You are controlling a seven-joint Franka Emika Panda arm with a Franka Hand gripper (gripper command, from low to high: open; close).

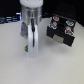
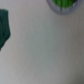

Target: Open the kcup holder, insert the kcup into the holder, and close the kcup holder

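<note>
In the exterior view, your gripper [image 1: 31, 50] hangs over the white table [image 1: 55, 67] — the kcup holder [image 1: 62, 31] sits apart from it, red-and-white pods [image 1: 61, 23] on top. The kcup [image 1: 26, 48] lies just beside the gripper. In the wrist view the kcup [image 2: 62, 4] is cut off at the frame edge — you cannot tell how the jaws stand.

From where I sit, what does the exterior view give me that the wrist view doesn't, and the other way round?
Only the exterior view shows the black holder on its right, with red-and-white pods in its slots, and the arm with its gripper low over the table; whether the gripper is open is unclear. Only the wrist view shows a blurred dark green patch at one edge, unidentifiable. Both show the green-topped cup and the white table.
</note>
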